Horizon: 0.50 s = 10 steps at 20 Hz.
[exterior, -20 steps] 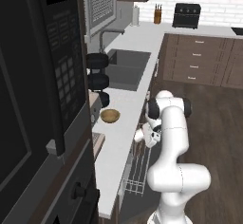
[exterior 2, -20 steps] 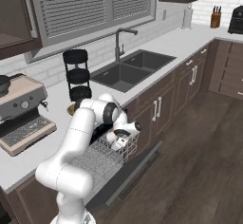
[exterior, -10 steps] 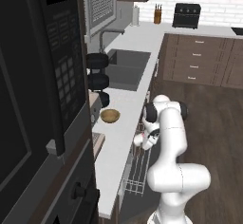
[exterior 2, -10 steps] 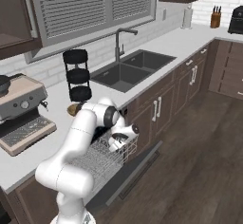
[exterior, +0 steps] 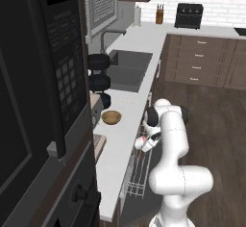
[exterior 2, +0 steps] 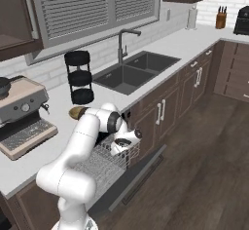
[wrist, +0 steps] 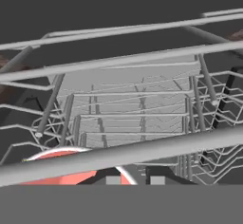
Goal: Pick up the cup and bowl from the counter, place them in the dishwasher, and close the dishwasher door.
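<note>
The cup (wrist: pixel 71 168) sits low in the dishwasher's white wire rack (exterior 2: pixel 104 163), white rim and red inside showing; it looks light, stiff and smooth, best pinched at the rim; the gripper (exterior 2: pixel 127 139) hangs just over it, whether its fingers have let go I cannot tell; since a moment ago the hand has sunk slightly; the bowl (exterior: pixel 111 117) waits on the counter (exterior: pixel 125 125).

black stacked rack thing (exterior 2: pixel 79 77) sits up past the hand, espresso machine (exterior 2: pixel 22 114) off to its far side, faucet (exterior 2: pixel 124 41) + knife block (exterior 2: pixel 222 18) way further off down the room
</note>
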Motion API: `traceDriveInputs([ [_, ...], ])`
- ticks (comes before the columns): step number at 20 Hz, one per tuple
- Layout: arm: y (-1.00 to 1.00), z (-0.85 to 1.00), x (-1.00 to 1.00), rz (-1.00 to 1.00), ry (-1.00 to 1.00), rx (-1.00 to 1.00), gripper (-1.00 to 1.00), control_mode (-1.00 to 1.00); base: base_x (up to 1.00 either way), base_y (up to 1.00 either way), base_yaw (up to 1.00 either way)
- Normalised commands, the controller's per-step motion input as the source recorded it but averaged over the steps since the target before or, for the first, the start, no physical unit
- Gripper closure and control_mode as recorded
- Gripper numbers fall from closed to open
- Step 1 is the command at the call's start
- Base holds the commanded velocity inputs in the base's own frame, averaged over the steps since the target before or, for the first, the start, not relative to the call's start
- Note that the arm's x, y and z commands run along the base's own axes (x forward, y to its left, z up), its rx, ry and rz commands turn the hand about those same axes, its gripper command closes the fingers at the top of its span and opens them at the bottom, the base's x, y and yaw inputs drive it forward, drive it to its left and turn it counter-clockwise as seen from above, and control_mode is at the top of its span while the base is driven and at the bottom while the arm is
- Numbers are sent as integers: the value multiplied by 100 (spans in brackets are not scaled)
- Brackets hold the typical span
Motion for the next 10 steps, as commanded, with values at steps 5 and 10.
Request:
traceDriveInputs([
  [5,-2,-11,-1,-14,7,3,-100,-100,0,0,0],
  [10,-34,19,-36,-9,0,6,-100,-100,0,0,0],
])
